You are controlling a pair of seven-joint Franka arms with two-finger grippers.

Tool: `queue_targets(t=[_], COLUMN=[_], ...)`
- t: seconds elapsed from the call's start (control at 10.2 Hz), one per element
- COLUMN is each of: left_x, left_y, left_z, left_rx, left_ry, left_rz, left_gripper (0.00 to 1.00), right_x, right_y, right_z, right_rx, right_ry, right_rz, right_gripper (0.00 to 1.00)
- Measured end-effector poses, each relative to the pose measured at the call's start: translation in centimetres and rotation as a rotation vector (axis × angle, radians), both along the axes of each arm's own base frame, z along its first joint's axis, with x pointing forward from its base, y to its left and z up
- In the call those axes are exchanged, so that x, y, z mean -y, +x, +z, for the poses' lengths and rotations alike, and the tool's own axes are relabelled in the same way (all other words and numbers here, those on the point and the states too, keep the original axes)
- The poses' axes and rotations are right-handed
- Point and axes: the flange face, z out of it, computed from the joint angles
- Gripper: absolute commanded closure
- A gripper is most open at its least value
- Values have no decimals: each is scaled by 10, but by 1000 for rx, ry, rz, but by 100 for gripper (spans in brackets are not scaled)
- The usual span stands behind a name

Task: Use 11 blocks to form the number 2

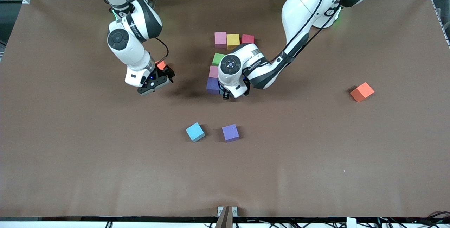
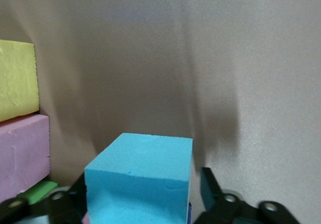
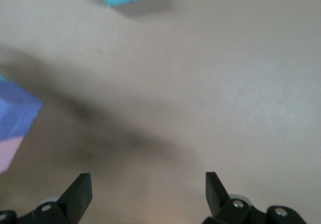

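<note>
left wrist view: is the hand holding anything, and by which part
Nothing looks gripped. The light blue cube sits between the left hand's open fingers, and there is a gap beside one side face.

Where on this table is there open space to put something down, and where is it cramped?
The table lies bare between its nearest edge and the loose light blue block and purple block, also around the lone orange cube toward the left arm's end. It is crowded mid-table: pink, yellow and red blocks, with the left gripper over the cluster.
</note>
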Motion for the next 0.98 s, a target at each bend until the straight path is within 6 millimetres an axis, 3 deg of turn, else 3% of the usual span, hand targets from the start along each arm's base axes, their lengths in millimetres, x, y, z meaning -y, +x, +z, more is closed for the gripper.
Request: queue_targets(t=[0.69,0.98], left_x=[5,-2], left_y=[-2,6], left_z=[10,41], left_rx=[-15,-54], left_ry=[13,4], left_rz=[-10,-2], left_gripper=[0,0], right_x=[-24,-24], right_y=[98,134], right_z=[4,-6], right_rx=[90,116], right_ry=[47,61], right_rz=[25,24], right_gripper=[0,0])
